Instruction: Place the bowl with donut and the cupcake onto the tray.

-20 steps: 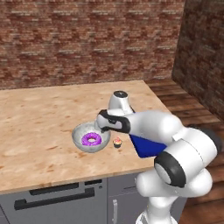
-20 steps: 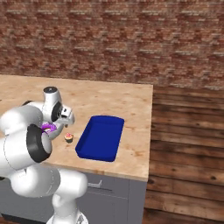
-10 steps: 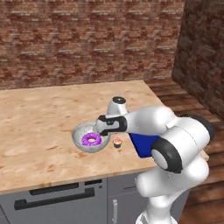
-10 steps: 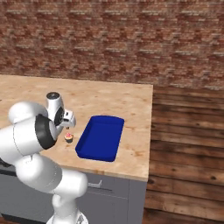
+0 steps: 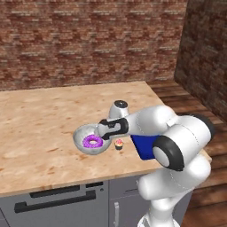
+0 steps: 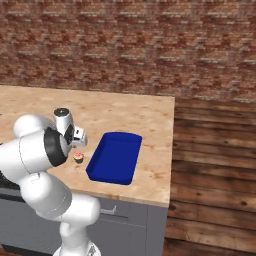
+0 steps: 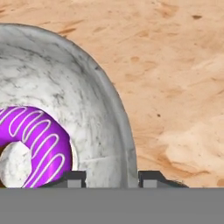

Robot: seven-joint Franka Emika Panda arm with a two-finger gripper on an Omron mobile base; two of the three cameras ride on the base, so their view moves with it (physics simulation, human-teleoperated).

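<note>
Two dark fingertips now lower, astride the round light-grey bowl (image 7: pixel 100 127) rim, gripper (image 7: pixel 111 178) parted, purple frosted donut (image 5: pixel 92 142) inside, tiny cupcake (image 5: pixel 118 144) beside, deep-blue rectangular tray (image 6: pixel 114 157) near, arm reaching forward over wooden counter (image 5: pixel 40 115).

2 rear base views share the counter (image 5: pixel 40 115); hand view hugs the bowl (image 7: pixel 87 109) rim.

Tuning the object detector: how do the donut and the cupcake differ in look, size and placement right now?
The donut is a purple ring with white stripes; the cupcake is a dark-based mound topped pink. The donut is clearly wider than the cupcake. The donut lies inside the bowl; the cupcake stands on the bare counter between bowl and tray. Neither is on the tray.
</note>
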